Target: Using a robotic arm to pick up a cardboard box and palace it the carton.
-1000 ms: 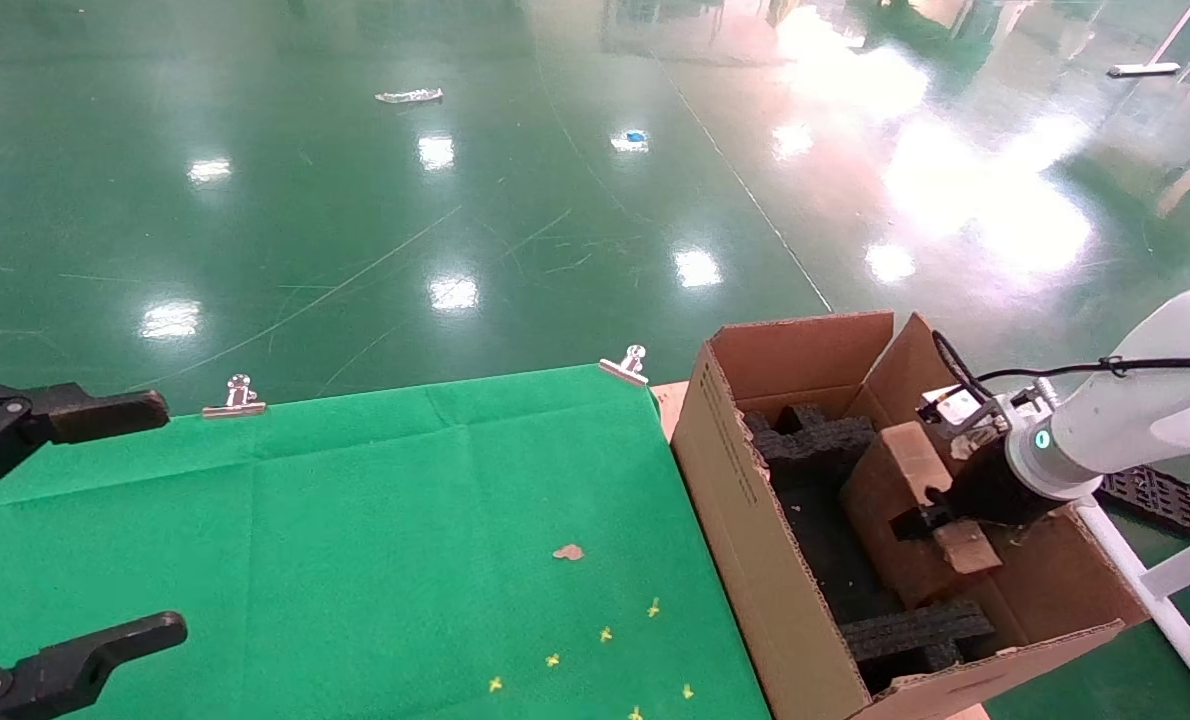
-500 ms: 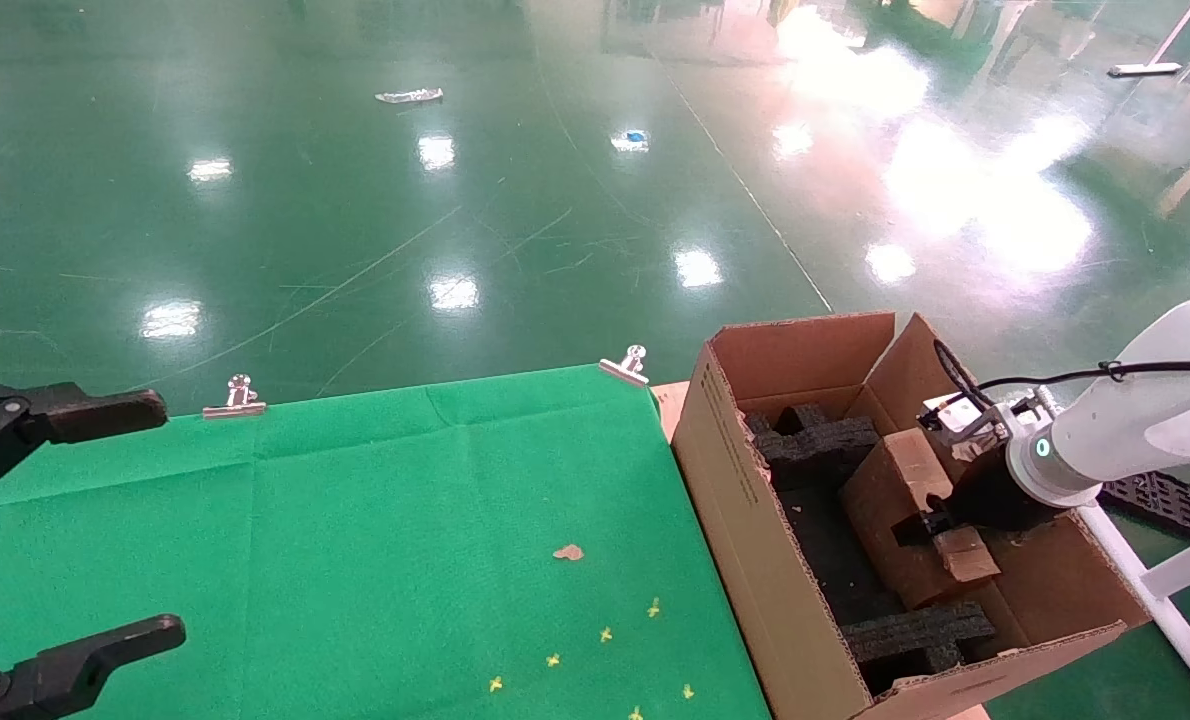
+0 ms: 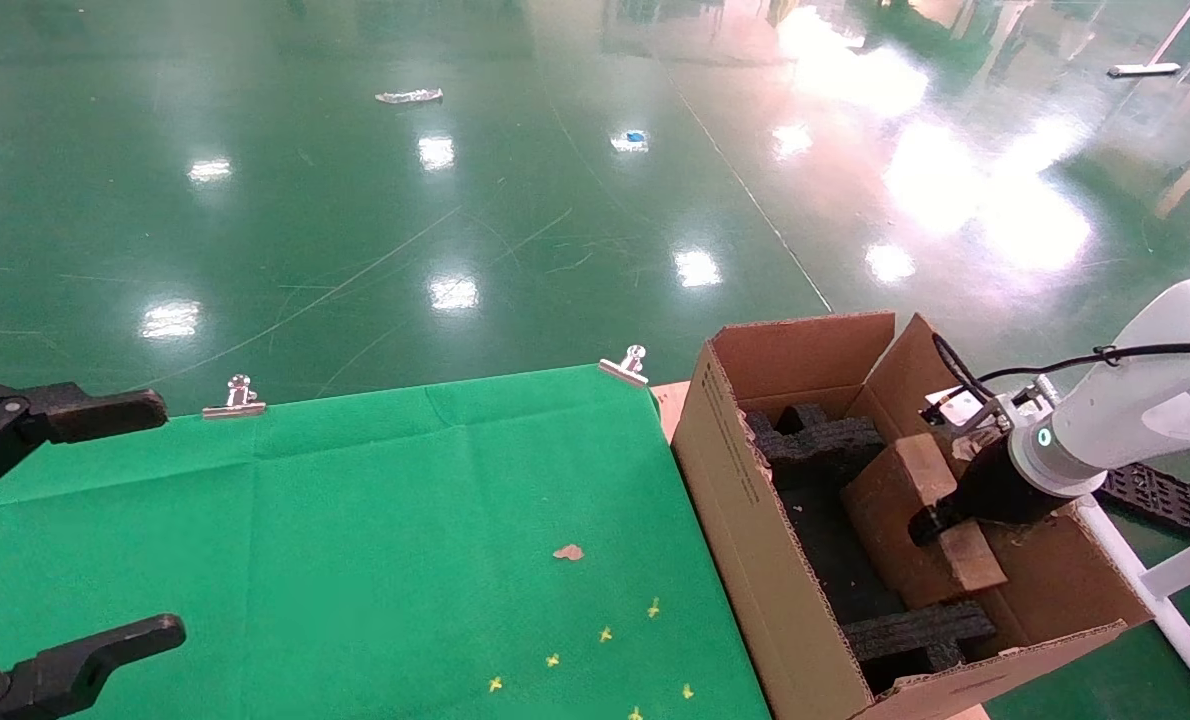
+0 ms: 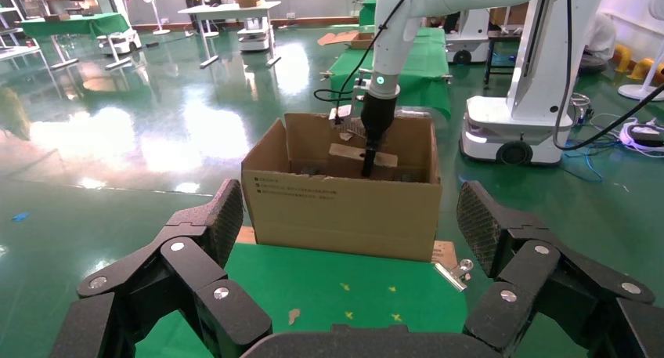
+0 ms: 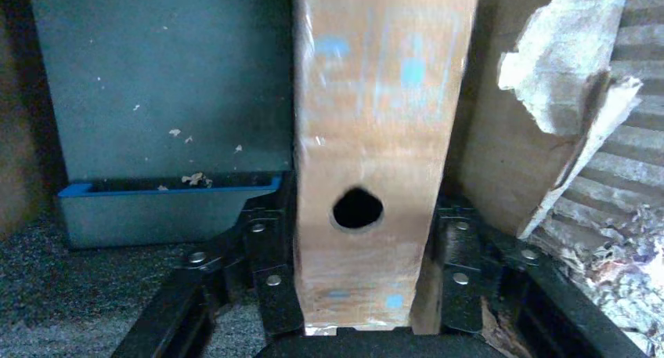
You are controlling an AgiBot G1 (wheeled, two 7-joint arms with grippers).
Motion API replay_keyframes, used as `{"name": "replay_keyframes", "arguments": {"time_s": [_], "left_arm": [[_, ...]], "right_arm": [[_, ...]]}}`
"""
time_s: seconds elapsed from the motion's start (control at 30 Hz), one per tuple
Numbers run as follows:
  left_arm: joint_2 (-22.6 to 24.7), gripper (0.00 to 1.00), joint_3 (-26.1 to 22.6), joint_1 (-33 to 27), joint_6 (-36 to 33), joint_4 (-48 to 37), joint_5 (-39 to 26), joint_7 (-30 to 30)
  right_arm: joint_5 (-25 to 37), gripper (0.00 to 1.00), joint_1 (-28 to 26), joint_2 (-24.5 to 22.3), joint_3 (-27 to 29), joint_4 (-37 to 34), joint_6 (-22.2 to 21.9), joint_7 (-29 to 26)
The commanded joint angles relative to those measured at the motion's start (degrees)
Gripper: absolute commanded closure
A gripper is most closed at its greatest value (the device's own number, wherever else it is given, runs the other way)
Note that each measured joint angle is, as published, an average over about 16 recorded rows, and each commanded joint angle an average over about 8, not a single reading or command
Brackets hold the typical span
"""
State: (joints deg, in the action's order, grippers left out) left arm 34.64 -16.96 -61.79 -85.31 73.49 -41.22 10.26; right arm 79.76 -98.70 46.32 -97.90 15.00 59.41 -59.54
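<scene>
1. Right hand (image 3: 940,520): on the white robotic arm (image 3: 1125,415), reached down inside the carton (image 3: 725,480), opening around the cardboard box (image 3: 905,500).
2. In the right wrist view: black fingers (image 5: 274,252) opening at both long sides of the cardboard box (image 5: 376,139), round hole in its narrow edge facing the camera, glossy tape across the face.
3. Cardboard box: tilted, inside the carton, leaning between the far black foam block (image 3: 815,440) and the near foam block (image 3: 915,635); whether its lower end touches the carton floor cannot be told.
4. Carton: open-topped, flaps up, standing just beside the right edge of the green-covered table (image 3: 355,530), printed text on the side facing the table.
5. Left hand (image 3: 50,540): parked over the left edge of the table, fingers spread wide, gripping nothing; same wide spread in the left wrist view (image 4: 344,287).
6. On the table: a brown scrap (image 3: 568,552) and small yellow bits (image 3: 605,634); two metal clips (image 3: 238,397) on the far edge of the cloth.
7. Beyond: glossy green floor (image 3: 355,200).
</scene>
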Motion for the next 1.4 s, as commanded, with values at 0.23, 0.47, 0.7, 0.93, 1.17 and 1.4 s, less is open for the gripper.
{"name": "replay_keyframes", "arguments": {"time_s": [0.23, 0.47, 0.7, 0.93, 1.17, 1.4], "left_arm": [[-0.01, 0.00, -0.03, -0.01, 0.01, 0.00, 0.02, -0.01], [-0.02, 0.00, -0.05, -0.01, 0.02, 0.00, 0.03, -0.02], [-0.03, 0.00, -0.07, -0.02, 0.03, 0.00, 0.05, -0.03], [-0.04, 0.00, -0.09, -0.02, 0.04, 0.00, 0.06, -0.05], [-0.05, 0.00, -0.11, -0.02, 0.05, 0.00, 0.08, -0.06], [-0.05, 0.00, -0.12, -0.02, 0.06, -0.01, 0.09, -0.07]], "right_arm": [[0.38, 0.00, -0.33, 0.69, -0.22, -0.72, 0.42, 0.30], [0.39, 0.00, -1.89, 0.87, -0.04, -0.43, 0.77, 1.51], [-0.78, 0.00, -8.91, -1.48, 1.61, 3.02, 1.93, 4.48], [-1.83, 0.00, -19.22, -6.22, 4.09, 10.99, 2.98, 6.56], [-1.65, 0.00, -25.54, -12.17, 5.47, 23.45, 2.71, 4.73], [-2.23, 0.00, -25.62, -15.44, 6.04, 29.77, 1.49, 2.44]]}}
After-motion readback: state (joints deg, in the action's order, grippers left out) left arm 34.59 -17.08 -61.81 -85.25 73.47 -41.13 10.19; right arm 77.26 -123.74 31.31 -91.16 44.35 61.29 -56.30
